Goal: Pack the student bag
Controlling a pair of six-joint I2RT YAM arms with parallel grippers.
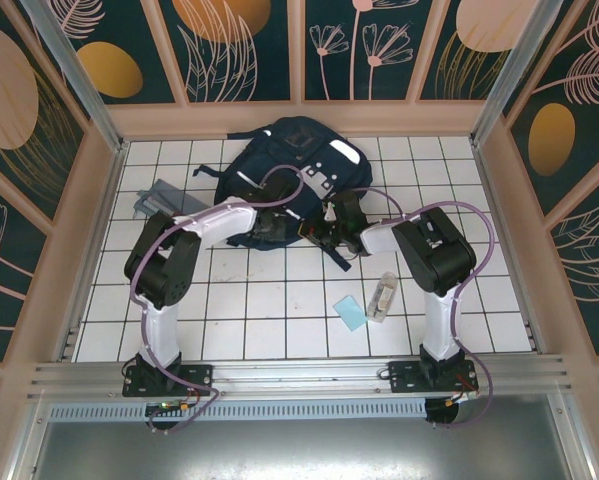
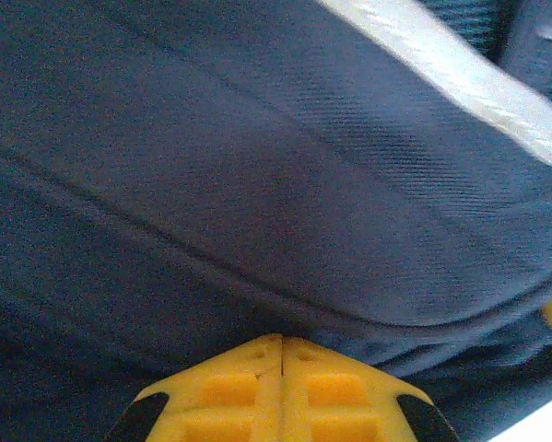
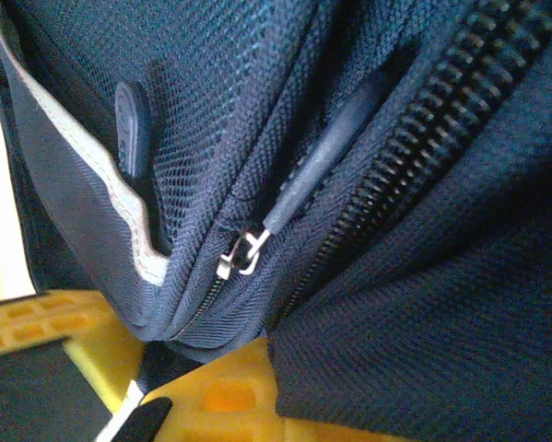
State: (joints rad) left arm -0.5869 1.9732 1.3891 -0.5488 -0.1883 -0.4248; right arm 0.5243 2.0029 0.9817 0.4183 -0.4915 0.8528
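So, the student bag [image 1: 279, 150] is lying flat at the 12 o'clock end of the white-tiled worktop [image 1: 259, 300], close to the back wall. It's big, navy fabric, with a white reflective stripe [image 1: 344, 152] at its 2 o'clock corner and a pale patch [image 1: 317, 180] just below that. Dark straps [image 1: 336, 256] sprawl out from its 10 o'clock side.

Up close on the right wrist cam you get coarse navy weave and mesh, a chunky zipper [image 3: 423, 138] running up toward 1 o'clock, a little metal slider [image 3: 241, 253] with a rubbery pull cord [image 3: 331, 147], and a white trim edge [image 3: 100, 175] on the 9 o'clock side.

Both arms reach in over the bag's near edge, side by side, so they cover that part from above. The left gripper [image 2: 282, 341] has its yellow fingers pressed flush together, with a seamed fold of the bag right at the tips. The right gripper [image 3: 243, 378] is closed too, but fabric drapes over half of it, so I honestly can't tell if it's nipping a fold.

Other stuff: a flat grey pouch [image 1: 159, 197] at 10 o'clock, just beside the left arm's elbow. A light-blue card [image 1: 351, 312] and a small clear bottle [image 1: 383, 296] lie next to each other at 4 o'clock, well apart from the bag.
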